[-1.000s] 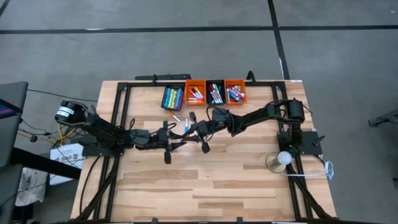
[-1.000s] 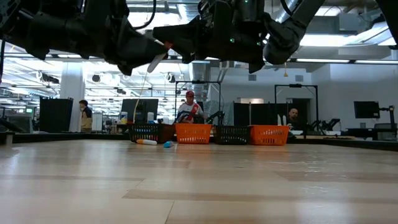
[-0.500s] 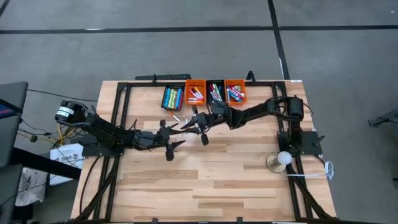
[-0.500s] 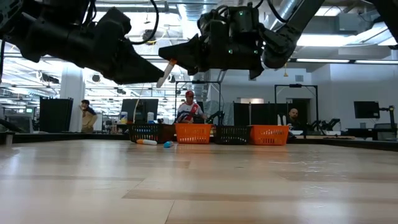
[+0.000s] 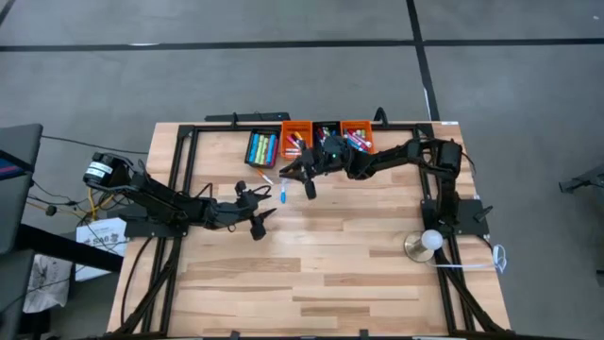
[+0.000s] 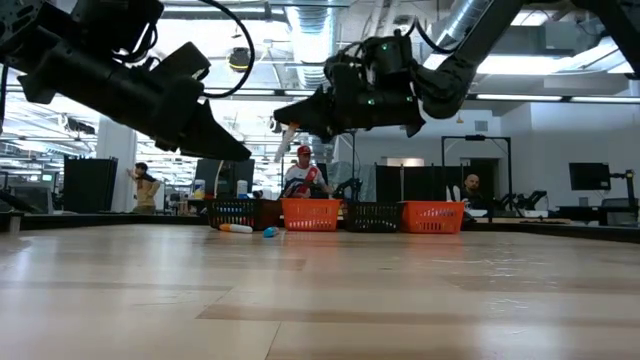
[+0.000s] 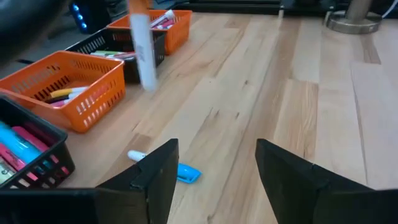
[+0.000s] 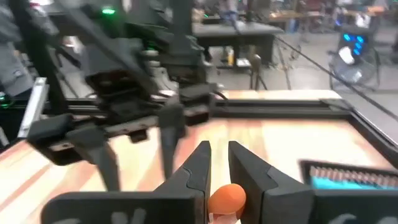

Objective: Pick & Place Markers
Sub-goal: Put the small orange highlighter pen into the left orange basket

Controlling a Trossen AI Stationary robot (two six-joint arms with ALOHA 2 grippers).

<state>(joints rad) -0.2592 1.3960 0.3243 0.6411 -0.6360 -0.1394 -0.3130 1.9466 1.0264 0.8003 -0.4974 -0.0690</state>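
My right gripper (image 8: 219, 149) hangs above the table just in front of the bins (image 5: 288, 173), shut on a white marker with an orange end (image 6: 285, 136). That marker also shows in the left wrist view (image 7: 143, 50). My left gripper (image 7: 214, 168) (image 5: 257, 210) stands open and holds nothing, left of the right gripper. Two loose markers lie flat on the wood: a white one with a blue cap (image 7: 166, 168) (image 5: 283, 195) and another (image 5: 267, 178) nearer the bins. My right gripper pinches the marker's orange end (image 8: 227, 198) between its two fingers. The fingers come about level from the table's right side. The white body (image 7: 144, 59) hangs below the fingers, slightly tilted, clear of the table.
Along the far edge stands a row of bins holding markers: black (image 5: 262, 148), orange (image 5: 295, 142), black (image 5: 327, 140), orange (image 5: 357, 139). A lamp base (image 5: 422, 246) sits at the right. The near half of the table is bare wood. People stand in the room behind.
The two grippers met at the marker a second ago. My left gripper has opened, let go of it and tipped downward. My right gripper has carried the marker toward the far edge and the bins, with the marker hanging below it.
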